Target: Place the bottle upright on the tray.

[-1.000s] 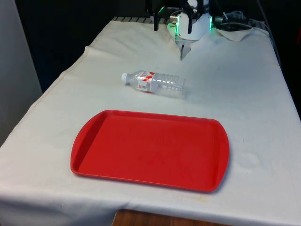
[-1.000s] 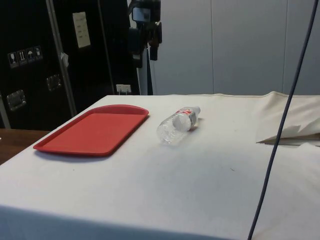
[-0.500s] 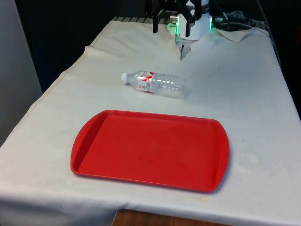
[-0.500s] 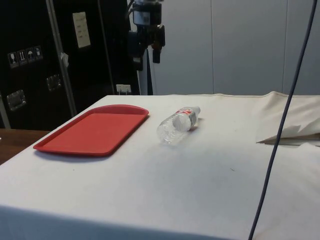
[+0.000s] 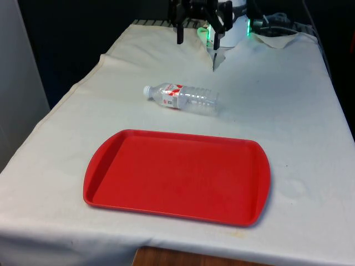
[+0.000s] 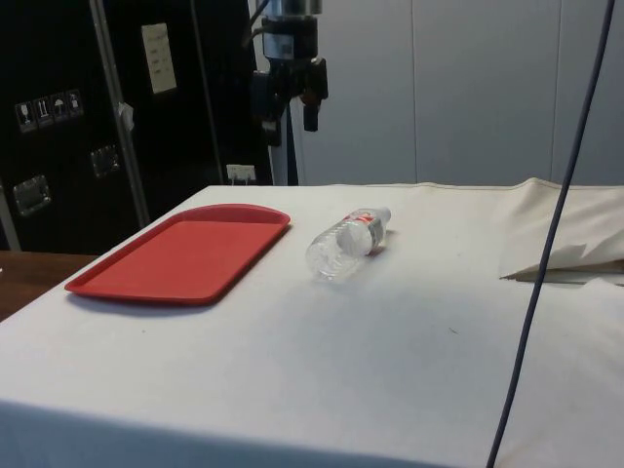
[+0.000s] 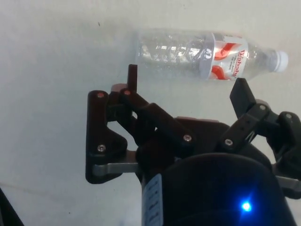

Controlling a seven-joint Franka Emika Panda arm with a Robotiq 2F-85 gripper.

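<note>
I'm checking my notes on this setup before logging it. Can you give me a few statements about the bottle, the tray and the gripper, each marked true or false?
1. The bottle lies on its side on the white cloth. True.
2. The bottle stands upright on the tray. False: it lies on the cloth beyond the tray, apart from it.
3. The gripper holds the bottle. False: it is open and hangs in the air above the table, holding nothing.
4. The tray is red and has nothing on it. True.
5. The bottle has a white cap and a red and white label. True.
</note>
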